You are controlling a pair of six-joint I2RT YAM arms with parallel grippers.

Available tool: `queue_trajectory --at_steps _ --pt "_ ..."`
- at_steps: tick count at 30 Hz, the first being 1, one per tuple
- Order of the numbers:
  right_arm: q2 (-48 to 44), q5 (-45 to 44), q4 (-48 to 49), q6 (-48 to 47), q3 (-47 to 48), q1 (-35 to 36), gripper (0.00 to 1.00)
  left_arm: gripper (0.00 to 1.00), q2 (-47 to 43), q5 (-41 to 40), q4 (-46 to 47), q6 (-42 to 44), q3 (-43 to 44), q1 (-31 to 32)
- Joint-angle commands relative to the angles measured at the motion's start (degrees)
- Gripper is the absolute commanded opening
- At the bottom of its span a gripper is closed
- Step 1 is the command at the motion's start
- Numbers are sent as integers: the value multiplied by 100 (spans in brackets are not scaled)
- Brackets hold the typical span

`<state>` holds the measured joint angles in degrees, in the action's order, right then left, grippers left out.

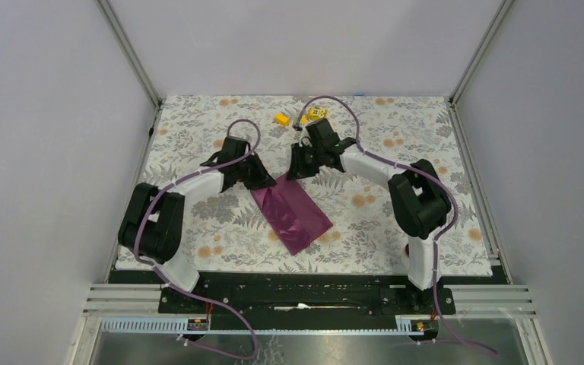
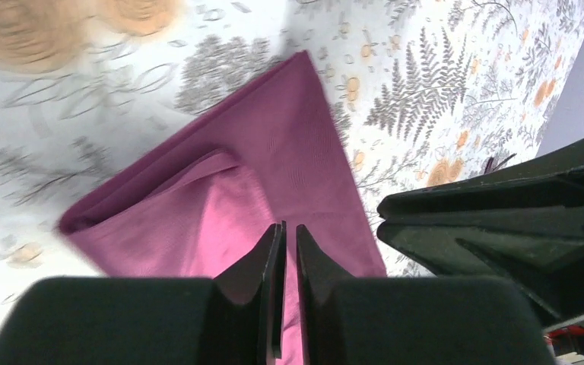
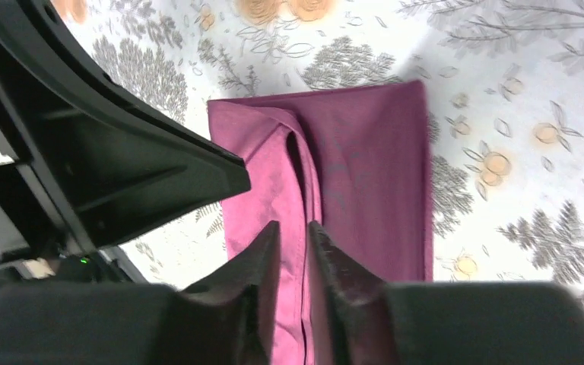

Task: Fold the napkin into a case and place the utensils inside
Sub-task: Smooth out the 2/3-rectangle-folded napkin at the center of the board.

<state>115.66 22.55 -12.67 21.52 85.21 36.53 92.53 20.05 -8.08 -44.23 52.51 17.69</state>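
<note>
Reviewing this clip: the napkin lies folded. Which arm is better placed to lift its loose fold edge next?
Right, probably. The right gripper sits directly in line with the folded napkin's loose edge, jaws slightly apart. The left gripper hangs over that edge too, jaws nearly together.

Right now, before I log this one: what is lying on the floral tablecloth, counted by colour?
Purple napkin, folded into a narrow strip: 1
Yellow blocks, at the far side: 2 clearly seen, more may be hidden there
Purple utensils: 0 in view
Total: 3 visible
</note>
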Motion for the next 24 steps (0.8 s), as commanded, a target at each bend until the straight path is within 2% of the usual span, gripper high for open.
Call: queue_trajectory --at_steps 1,5,14,24 --pt "-182 337 281 218 -510 -433 16 10 528 -169 175 -115 712 387" --pt "-58 317 571 334 -782 -566 0 1 1067 -654 -7 -121 1114 573" --pt "164 50 682 386 -954 -602 0 0 1432 -1572 -641 -26 1497 691" --pt "238 63 716 408 -936 -602 0 0 1659 -1739 -1059 114 1745 652"
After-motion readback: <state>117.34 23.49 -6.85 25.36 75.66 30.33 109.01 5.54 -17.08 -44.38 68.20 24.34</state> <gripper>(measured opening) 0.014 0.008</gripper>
